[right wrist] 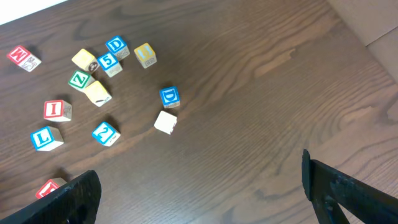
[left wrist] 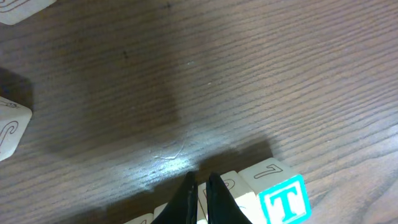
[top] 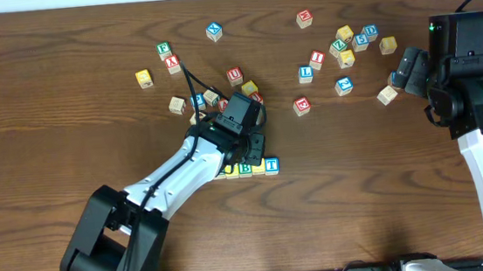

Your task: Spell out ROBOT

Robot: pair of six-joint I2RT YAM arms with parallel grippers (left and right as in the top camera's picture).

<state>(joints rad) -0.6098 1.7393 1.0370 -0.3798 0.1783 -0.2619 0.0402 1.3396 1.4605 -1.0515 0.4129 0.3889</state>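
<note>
Trouble, if it comes, is most likely at the row of cubes [top: 251, 167], which lies just below the middle of the overhead frame. I can read the green B cube [top: 245, 168] and, at the right end, the blue T cube [left wrist: 285, 200], with yellow faces beside them. The left end of the row is under the arm, so I cannot tell if the R is in place. The left gripper [left wrist: 200, 190] is pinched together with nothing between its fingers. In its own camera the tips stand right at the cube next to the T, touching it or almost. From here a small sideways move can push one cube out of line or turn it, and then the word is broken. When the arm lifts away, its wrist can also catch the loose cubes just above it in the overhead frame, such as the red U cube [top: 233, 74], and roll them toward the row. The right gripper [right wrist: 200, 171] hangs wide apart and empty at the right edge, well apart from the row, so I expect no danger from it
</note>
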